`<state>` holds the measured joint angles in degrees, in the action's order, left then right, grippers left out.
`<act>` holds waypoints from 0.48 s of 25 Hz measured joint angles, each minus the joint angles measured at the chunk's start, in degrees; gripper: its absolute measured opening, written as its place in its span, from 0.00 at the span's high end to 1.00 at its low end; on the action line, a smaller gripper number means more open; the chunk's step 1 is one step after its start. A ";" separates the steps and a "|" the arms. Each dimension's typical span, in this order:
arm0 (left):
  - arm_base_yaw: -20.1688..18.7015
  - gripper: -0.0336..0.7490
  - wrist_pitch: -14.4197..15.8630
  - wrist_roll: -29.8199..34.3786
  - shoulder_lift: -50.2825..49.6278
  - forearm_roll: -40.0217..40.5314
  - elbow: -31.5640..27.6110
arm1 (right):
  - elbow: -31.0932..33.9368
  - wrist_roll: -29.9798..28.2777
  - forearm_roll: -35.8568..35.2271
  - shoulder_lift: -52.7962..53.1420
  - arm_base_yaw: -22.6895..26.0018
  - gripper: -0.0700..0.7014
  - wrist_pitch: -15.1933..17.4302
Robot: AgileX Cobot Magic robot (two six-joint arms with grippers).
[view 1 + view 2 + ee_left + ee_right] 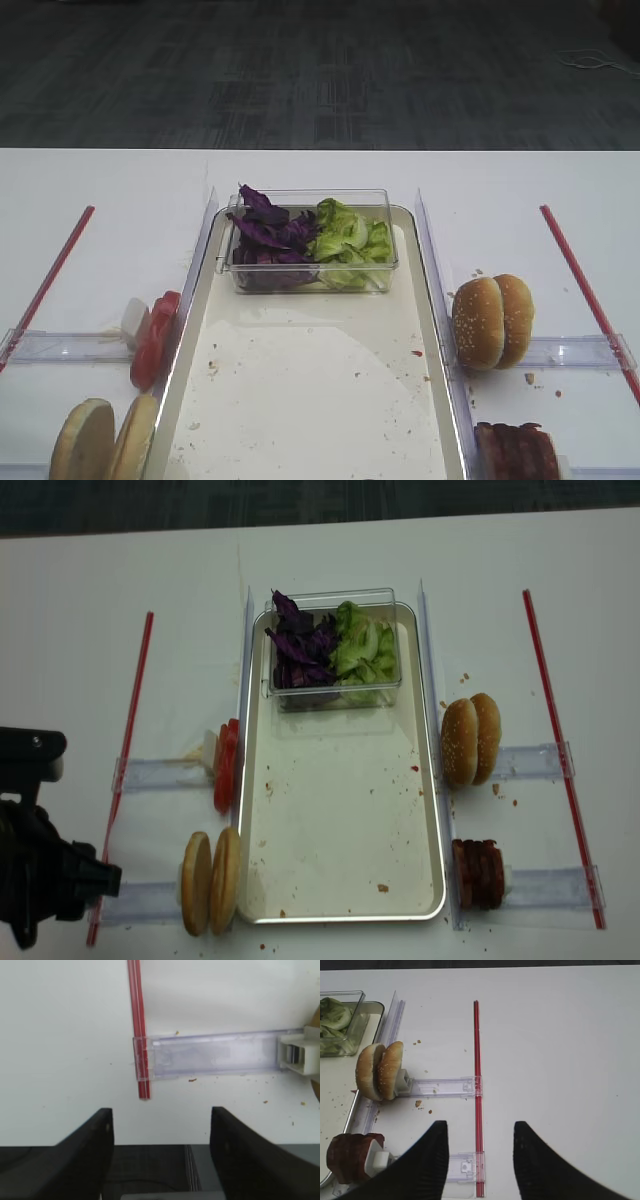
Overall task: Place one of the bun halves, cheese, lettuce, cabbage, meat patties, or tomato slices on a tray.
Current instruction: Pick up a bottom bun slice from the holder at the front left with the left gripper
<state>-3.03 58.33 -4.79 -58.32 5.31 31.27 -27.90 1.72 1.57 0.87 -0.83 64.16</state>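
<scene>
The tray (330,400) lies mid-table with a bare, crumb-speckled floor. At its far end a clear box holds purple cabbage (268,232) and lettuce (350,240). Left of the tray, tomato slices (155,338) and pale bun halves (105,440) stand on edge. On the right, meat patties (515,450) stand on edge. Cheese is out of view. My left gripper (161,1112) is open and empty over the table's front edge, left of the bun halves. My right gripper (480,1127) is open and empty in front of a red strip (477,1085), right of the patties (350,1157).
Two sesame buns (492,320) stand on edge right of the tray. Clear plastic holders (210,1055) and upright clear dividers (430,250) flank the tray. Red strips (130,740) run down both sides. My left arm (45,880) sits at the front left corner.
</scene>
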 joint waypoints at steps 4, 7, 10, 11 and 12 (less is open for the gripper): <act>0.00 0.42 -0.91 -1.00 -6.17 -0.59 3.33 | 0.00 0.00 0.00 0.00 0.00 0.45 0.00; 0.00 0.42 -0.91 -1.28 -7.66 -2.01 5.32 | 0.00 0.00 0.00 0.00 0.00 0.45 0.00; 0.00 0.42 -0.91 -2.60 -7.80 -2.66 6.44 | 0.00 0.00 0.00 0.00 0.00 0.45 0.00; 0.00 0.42 -0.91 -2.84 -7.80 -2.78 6.71 | 0.00 0.00 0.00 0.00 0.00 0.45 0.00; 0.00 0.42 -0.81 -2.97 -7.80 -3.17 6.86 | 0.00 0.00 0.00 0.00 0.00 0.45 0.00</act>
<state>-3.03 57.52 -7.76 -66.12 2.14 38.13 -27.90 1.72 1.57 0.87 -0.83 64.16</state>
